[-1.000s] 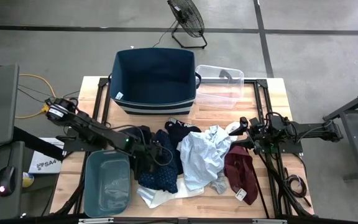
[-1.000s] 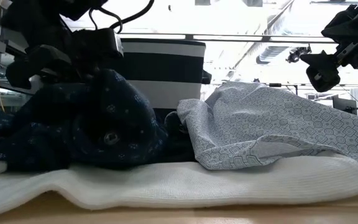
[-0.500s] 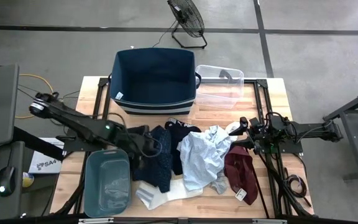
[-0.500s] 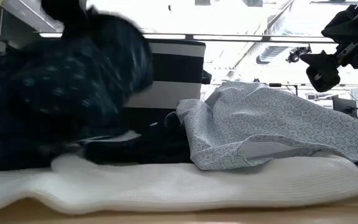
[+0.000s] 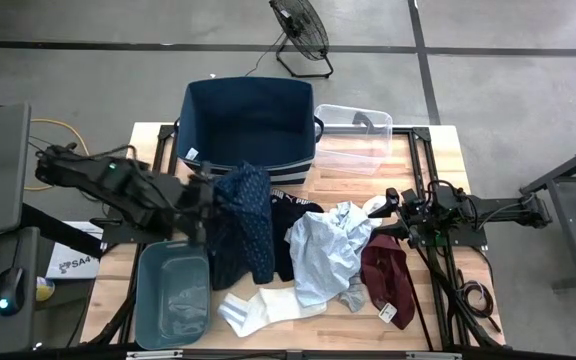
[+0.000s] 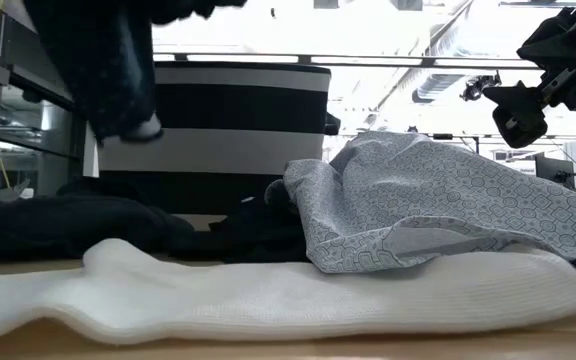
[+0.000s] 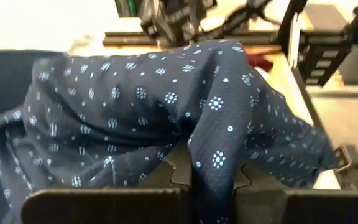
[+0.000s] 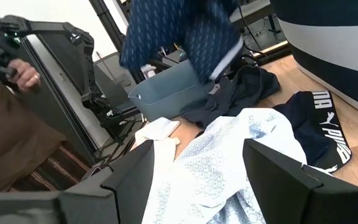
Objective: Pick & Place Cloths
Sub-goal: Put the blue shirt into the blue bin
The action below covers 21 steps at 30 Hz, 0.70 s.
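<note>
My left gripper is raised in front of the navy bin and shut on a navy dotted garment, which hangs high in the low view. On the table lie black pieces, the light blue shirt, a maroon piece, a white sock and a grey sock. My right gripper waits open at the shirt's right side, touching nothing. My left gripper pinches a bunched fold of the navy dotted garment between its two fingers. The fabric drapes forward over and past the fingers. It hangs slack below the gripper, its lower end lifted clear of the table.
The navy fabric bin with a striped base stands at the far edge, a clear plastic container to its right. The teal tub sits at the near left. A person's hand shows beyond the table in the right wrist view.
My left gripper has risen and moved toward the far-left, nearer the bin, keeping its hold. The navy dotted garment has come up off the pile and now hangs clear. The white sock and black pieces it covered lie uncovered.
</note>
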Each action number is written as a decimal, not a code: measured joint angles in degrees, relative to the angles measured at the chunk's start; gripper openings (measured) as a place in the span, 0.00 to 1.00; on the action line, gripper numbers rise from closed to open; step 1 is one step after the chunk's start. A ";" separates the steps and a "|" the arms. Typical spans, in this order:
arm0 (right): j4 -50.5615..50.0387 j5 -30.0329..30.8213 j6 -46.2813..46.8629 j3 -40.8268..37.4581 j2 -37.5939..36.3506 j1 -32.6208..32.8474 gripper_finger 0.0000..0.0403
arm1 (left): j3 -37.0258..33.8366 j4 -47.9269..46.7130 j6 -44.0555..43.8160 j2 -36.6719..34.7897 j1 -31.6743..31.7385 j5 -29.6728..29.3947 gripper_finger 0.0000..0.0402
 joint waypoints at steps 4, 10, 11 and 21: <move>0.02 0.00 0.00 0.00 0.00 -0.02 0.59 | 5.08 -0.60 1.35 -0.40 0.00 -2.47 0.04; 0.02 0.00 0.00 0.00 0.00 0.00 0.59 | 12.20 0.60 6.18 -0.42 0.00 -10.47 0.04; 0.02 0.00 0.00 0.00 0.00 -0.02 0.59 | 13.05 1.33 7.02 -0.44 0.00 -12.47 0.04; 0.02 0.00 0.00 0.00 0.00 0.00 0.59 | 17.40 17.87 14.07 -0.46 0.03 -33.77 0.04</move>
